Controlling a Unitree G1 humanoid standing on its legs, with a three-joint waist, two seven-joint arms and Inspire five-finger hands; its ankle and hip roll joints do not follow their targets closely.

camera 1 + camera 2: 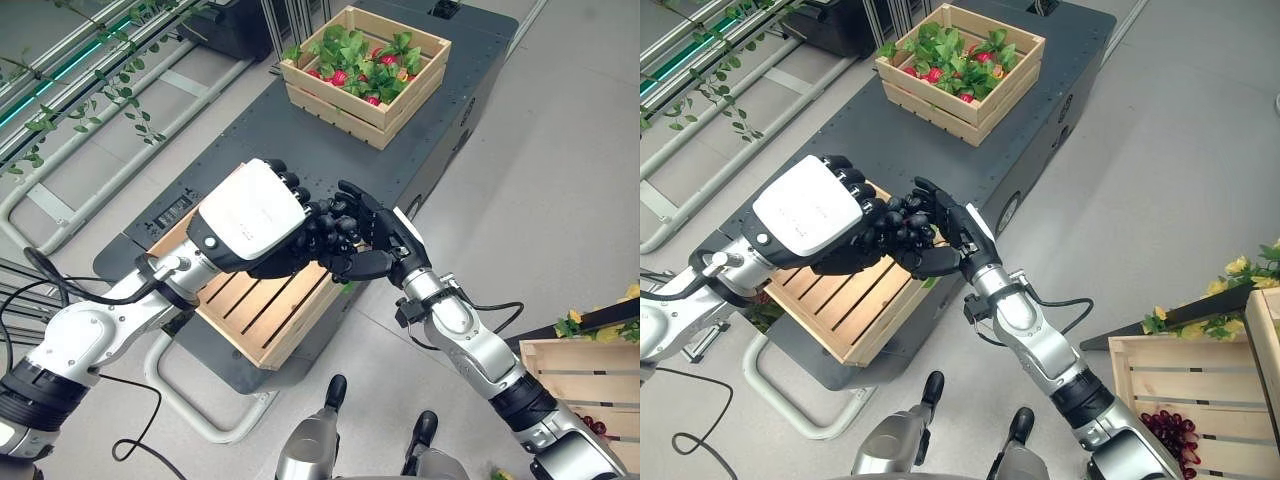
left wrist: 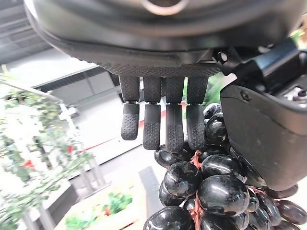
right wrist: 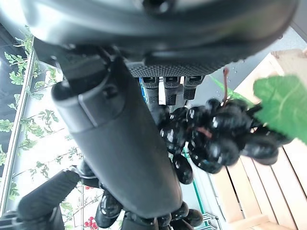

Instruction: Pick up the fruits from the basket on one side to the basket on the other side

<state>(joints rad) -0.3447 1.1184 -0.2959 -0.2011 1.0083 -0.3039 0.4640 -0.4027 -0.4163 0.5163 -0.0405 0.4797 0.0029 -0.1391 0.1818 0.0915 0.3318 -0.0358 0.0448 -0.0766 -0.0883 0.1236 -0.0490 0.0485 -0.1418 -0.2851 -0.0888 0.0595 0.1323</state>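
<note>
A bunch of black grapes point(image 1: 325, 232) hangs between my two hands above the near right corner of an empty wooden slatted crate point(image 1: 255, 310). My left hand point(image 1: 250, 215), with a white cover on its back, reaches in from the left, and its fingers point(image 2: 168, 129) curl down onto the grapes point(image 2: 216, 191). From the right, my right hand point(image 1: 385, 235) cups the same bunch, with its thumb point(image 1: 360, 265) under it and its fingers above. A green leaf point(image 3: 283, 105) sticks out of the bunch point(image 3: 216, 134).
The empty crate rests on a dark grey platform point(image 1: 300, 140). A second crate point(image 1: 340, 110), holding leaves and red fruit, stands at the platform's far end. At lower right, another wooden crate point(image 1: 1170, 370) holds dark red grapes point(image 1: 1170, 435). Vines on rails run along the left.
</note>
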